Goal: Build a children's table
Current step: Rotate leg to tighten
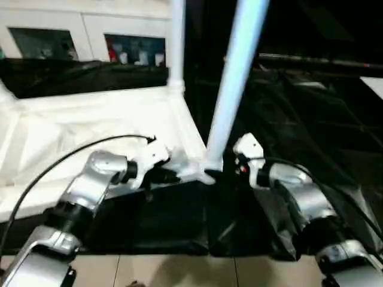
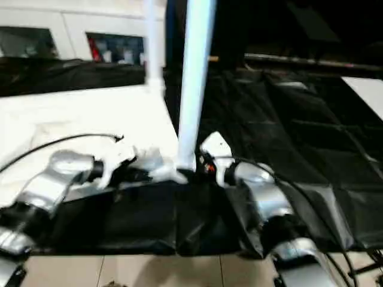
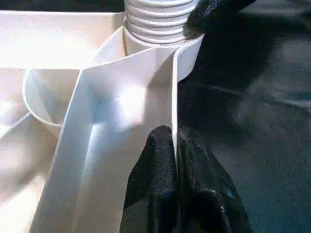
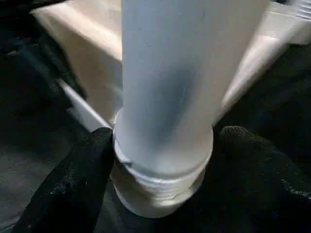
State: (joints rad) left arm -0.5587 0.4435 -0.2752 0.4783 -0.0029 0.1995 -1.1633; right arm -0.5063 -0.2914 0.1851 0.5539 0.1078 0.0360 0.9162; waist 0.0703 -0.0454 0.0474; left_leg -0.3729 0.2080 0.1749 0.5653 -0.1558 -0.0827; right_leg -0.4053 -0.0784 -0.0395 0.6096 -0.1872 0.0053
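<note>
**Seating a leg in the near corner socket**

Black fingers [image 4: 68, 184] of my right end effector [image 4: 163, 189] stand either side of the leg [image 1: 233, 84], closed on its foot just above the threaded end. That leg rises tilted from the near corner socket [image 3: 187, 51] of the upturned table top [image 1: 90, 128], which lies ribbed side up on the black cloth [image 1: 299, 107] of the large table; several threads are exposed above the socket rim, so I judge the leg only partly screwed in. My left end effector [image 3: 174, 160] is pressed together on the thin side wall [image 3: 172, 97] of the top, next to that socket, steadying it. A second leg [image 1: 177, 42] stands in the far corner. To do this step well, I should bring the leg upright before turning, keep the top pinned flat, and turn until the threads vanish; forcing it tilted risks cross-threading. No brand, label or writing is legible.
</note>
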